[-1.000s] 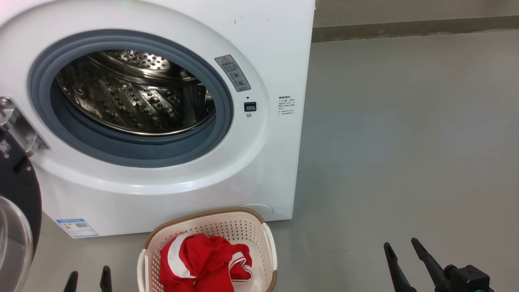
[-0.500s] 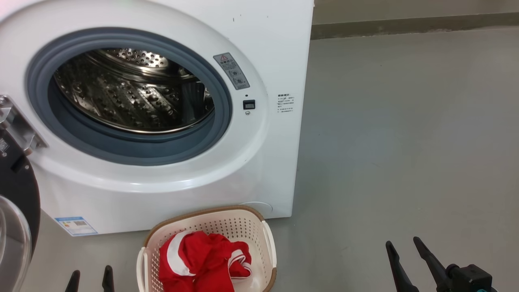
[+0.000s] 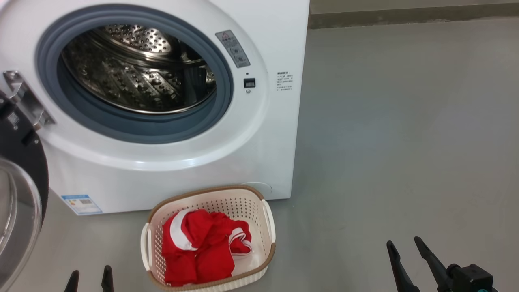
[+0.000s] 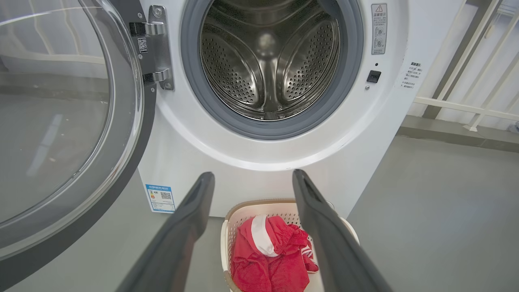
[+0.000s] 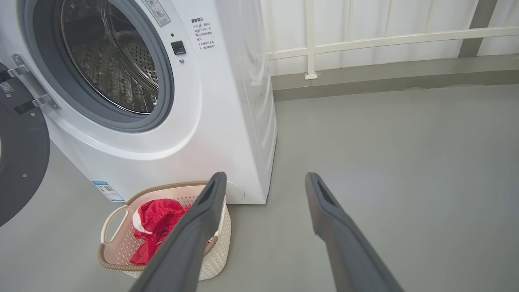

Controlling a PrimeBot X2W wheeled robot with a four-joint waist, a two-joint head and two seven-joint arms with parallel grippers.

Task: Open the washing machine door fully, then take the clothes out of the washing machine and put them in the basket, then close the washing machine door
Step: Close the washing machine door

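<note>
From my head, I am looking down on the washing machine [image 3: 267, 142], which is standing on the grey floor [image 3: 405, 121] with its round mouth facing me and its steel drum [image 3: 138, 69] lying bare. The washing machine door [image 3: 24, 162] is hanging open off the left side of that mouth, its black rim and glass bowl running past the left edge. The basket [image 3: 227, 205] is sitting on the floor just in front of the machine's lower front, towards its right corner. The clothes [image 3: 198, 243] are lying bunched inside it, towards its left wall. Its handles are pointing to my left and right, so its long axis seems to be running roughly along the machine's front.

My left gripper [image 3: 90, 278] is poking up just left of the basket. My right gripper [image 3: 403, 242] is hanging well off to the right over bare floor. I am holding both sets of jaws wide, gripping nothing.

My left wrist is adding a straight look down the drum to its back wall. It is also showing the metal hinge [image 4: 156, 48] carrying the door, and the basket is sitting low between my fingers.

My right wrist is adding the machine's right side panel [image 5: 251, 101] and a white railing [image 5: 365, 40] beyond the floor's far edge.
</note>
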